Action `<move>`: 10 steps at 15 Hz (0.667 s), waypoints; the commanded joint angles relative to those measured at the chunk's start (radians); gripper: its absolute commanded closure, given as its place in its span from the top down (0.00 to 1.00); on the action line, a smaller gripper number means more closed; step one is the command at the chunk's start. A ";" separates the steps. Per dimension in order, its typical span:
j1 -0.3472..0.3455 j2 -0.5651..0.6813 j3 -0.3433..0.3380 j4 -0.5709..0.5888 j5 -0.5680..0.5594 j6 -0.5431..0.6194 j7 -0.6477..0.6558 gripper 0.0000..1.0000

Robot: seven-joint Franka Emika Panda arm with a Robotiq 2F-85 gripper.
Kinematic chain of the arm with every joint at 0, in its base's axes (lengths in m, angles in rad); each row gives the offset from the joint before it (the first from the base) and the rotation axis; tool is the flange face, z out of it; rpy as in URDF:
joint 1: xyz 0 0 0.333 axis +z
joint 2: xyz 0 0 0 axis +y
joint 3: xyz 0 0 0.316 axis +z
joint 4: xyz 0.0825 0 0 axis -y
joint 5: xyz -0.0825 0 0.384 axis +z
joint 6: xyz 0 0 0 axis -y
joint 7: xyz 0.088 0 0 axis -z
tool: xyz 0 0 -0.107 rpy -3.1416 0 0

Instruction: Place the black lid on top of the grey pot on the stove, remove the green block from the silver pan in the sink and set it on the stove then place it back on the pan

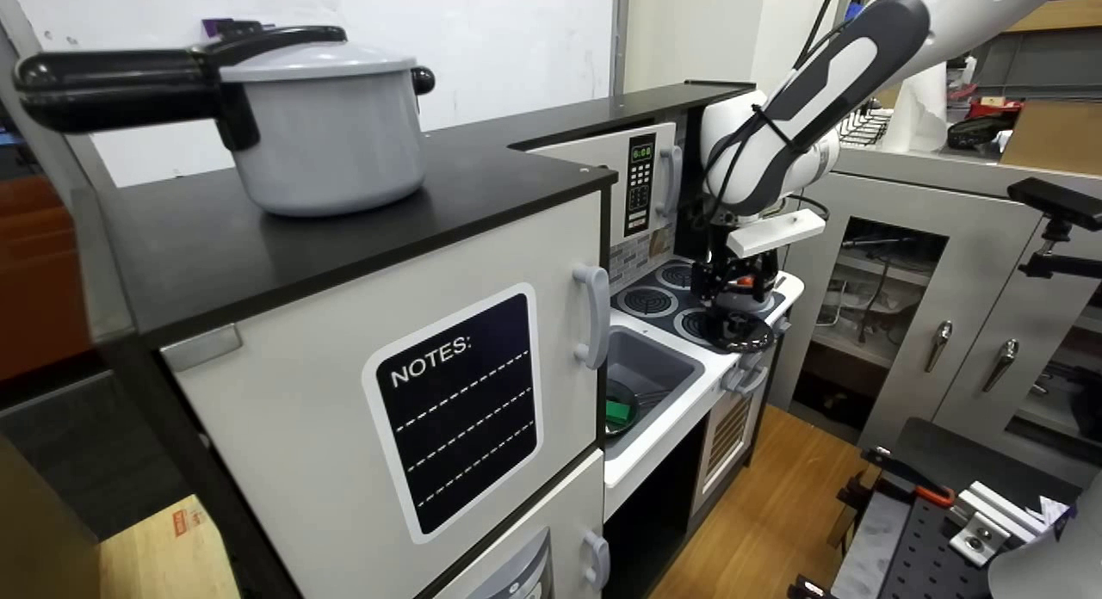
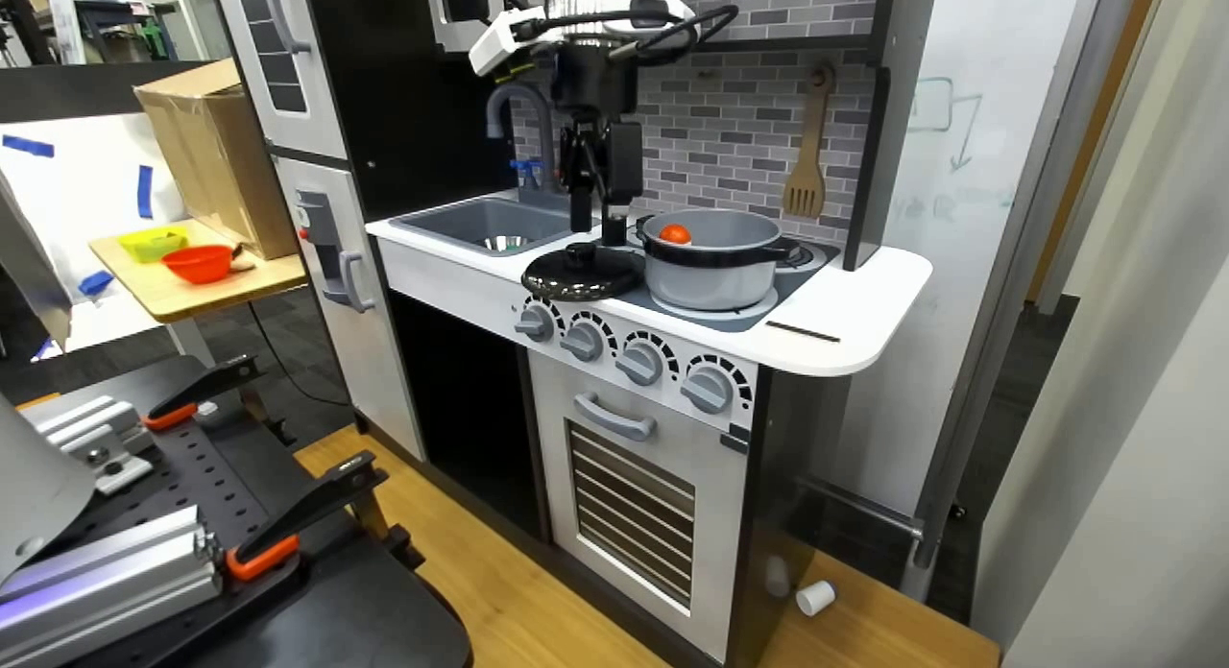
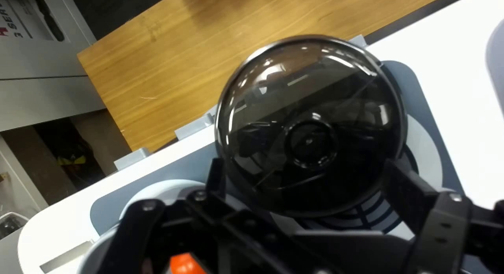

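Note:
The black lid [image 2: 583, 274] lies knob up over the front burner beside the grey pot [image 2: 715, 270], its rim reaching past the stove's [image 2: 802, 289] front edge. Just above and behind its knob, my gripper [image 2: 597, 225] points down. In the wrist view the gripper [image 3: 305, 179] stands open, fingers wide apart, with the lid [image 3: 311, 144] below and beyond them and nothing gripped. An exterior view shows the green block [image 1: 616, 412] in the pan [image 1: 620, 394] inside the sink [image 1: 659, 358]. That pan looks dark there and partly hidden by the cabinet.
A red-orange ball [image 2: 675, 234] sits in the grey pot. The faucet [image 2: 523, 97] rises behind the sink, and a wooden spatula [image 2: 807, 169] hangs on the back wall. A large pale-grey pot [image 1: 331, 143] stands on the tall cabinet. The microwave [image 1: 641, 182] juts out near the arm.

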State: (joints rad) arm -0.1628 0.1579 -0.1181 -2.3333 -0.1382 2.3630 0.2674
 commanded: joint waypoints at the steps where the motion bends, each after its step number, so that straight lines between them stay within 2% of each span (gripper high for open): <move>1: 0.013 0.016 -0.015 0.013 0.027 -0.011 -0.039 1.00; 10: 0.011 -0.023 -0.019 -0.034 0.043 -0.019 -0.092 1.00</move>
State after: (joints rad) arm -0.1623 0.1596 -0.1253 -2.3456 -0.1116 2.3566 0.2173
